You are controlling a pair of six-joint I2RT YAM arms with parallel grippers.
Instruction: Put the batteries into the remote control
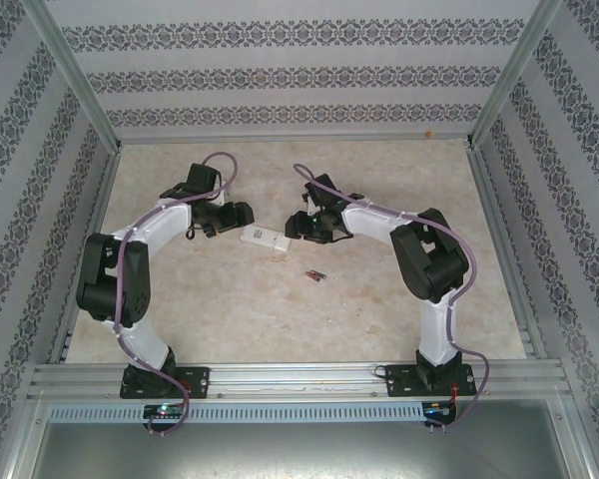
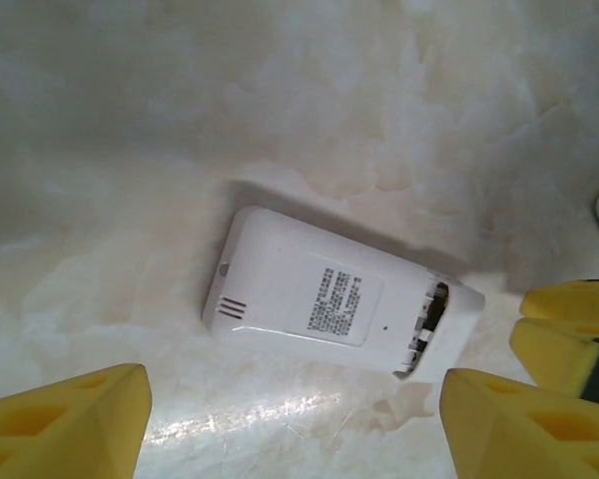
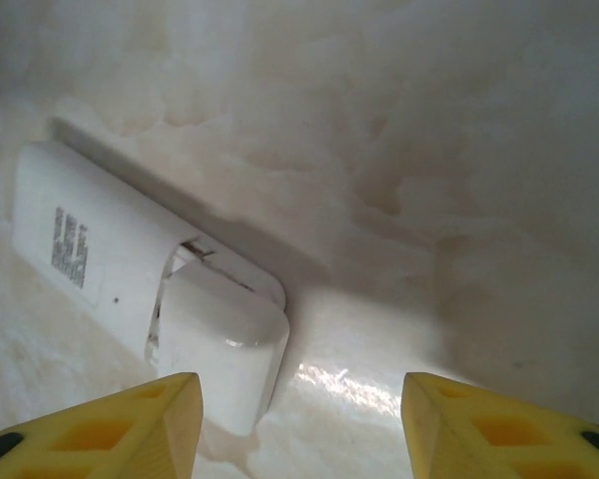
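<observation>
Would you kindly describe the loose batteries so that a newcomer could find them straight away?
Start at the pale marbled table; a white remote control lies near its middle. Just below and to the right of it in the top view lie the batteries, not touching the remote. They are a tiny dark and reddish-orange fleck, far smaller than the remote and the only colour on the pale surface.

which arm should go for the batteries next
Right, likely. The batteries lie to the robot's right of the remote control, nearer the right gripper, which is open and empty. The left gripper, also open, is across the remote from them.
</observation>
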